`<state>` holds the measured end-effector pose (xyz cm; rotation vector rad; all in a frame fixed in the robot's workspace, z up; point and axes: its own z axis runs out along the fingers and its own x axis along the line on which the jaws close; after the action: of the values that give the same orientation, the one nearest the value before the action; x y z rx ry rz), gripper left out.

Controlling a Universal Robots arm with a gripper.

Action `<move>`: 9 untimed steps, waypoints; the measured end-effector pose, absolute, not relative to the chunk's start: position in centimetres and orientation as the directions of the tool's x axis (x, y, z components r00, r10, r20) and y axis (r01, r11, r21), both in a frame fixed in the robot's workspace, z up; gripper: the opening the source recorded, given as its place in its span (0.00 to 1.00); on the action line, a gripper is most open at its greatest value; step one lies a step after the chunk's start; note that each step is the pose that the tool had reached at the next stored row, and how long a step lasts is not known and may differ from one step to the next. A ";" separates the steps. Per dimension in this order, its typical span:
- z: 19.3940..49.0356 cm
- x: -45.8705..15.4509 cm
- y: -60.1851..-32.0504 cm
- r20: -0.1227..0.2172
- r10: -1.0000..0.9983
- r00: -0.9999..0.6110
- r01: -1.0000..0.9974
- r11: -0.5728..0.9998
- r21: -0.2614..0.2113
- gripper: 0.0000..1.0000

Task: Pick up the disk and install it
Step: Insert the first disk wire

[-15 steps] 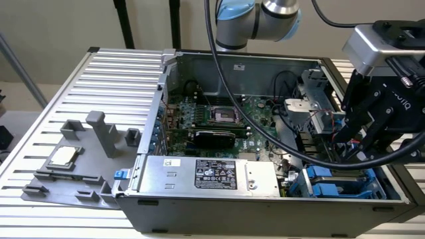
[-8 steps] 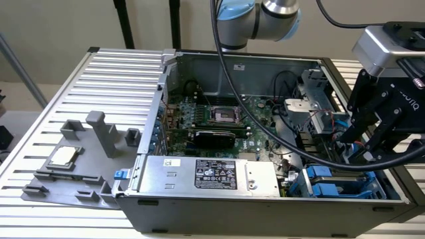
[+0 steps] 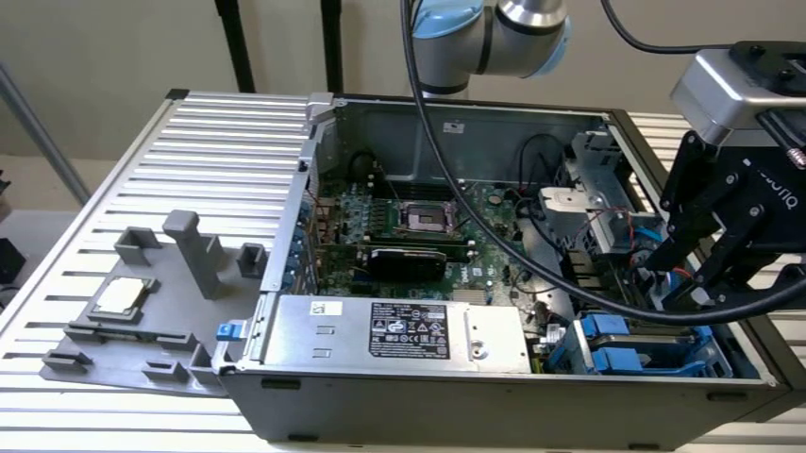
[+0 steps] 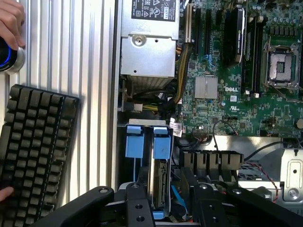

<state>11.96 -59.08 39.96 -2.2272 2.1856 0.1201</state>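
Note:
The disk (image 4: 160, 184) stands on edge in the blue drive cage (image 3: 629, 354) at the case's front corner, on the exterior view's right. Its blue carrier tab (image 4: 161, 143) sits beside a second blue tab (image 4: 134, 143). My gripper (image 3: 686, 283) hangs just above that cage. In the wrist view the gripper (image 4: 168, 210) has its jaws apart. The disk's grey edge runs under the gap, close to one black finger (image 4: 138, 208). A gap separates it from the other finger (image 4: 203, 208). I see no pad pressing on it.
The open computer case (image 3: 290, 236) holds a motherboard (image 3: 416, 226) and a silver power supply (image 3: 403, 326). A thick black cable (image 3: 504, 245) crosses above them. A grey fixture (image 3: 139, 349) with a CPU chip (image 3: 120, 297) lies at the exterior view's left. A person's hand (image 4: 9, 19) and a keyboard (image 4: 33, 142) are beside the case.

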 end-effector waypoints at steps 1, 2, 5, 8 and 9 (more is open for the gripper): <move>40.0 12.0 -59.1 -0.068 -0.998 0.018 -0.999 -0.020 0.040 0.41; 40.0 12.0 -59.1 -0.068 -0.998 0.018 -0.999 -0.021 0.040 0.41; 40.0 12.0 -59.1 -0.068 -0.998 0.018 -0.999 -0.021 0.040 0.41; 39.9 12.3 -59.1 -0.068 -0.997 0.020 -0.999 -0.023 0.041 0.41; 39.8 12.7 -59.1 -0.068 -0.997 0.021 -0.999 -0.024 0.041 0.41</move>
<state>12.67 -59.08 39.83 -2.2311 2.1821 0.1208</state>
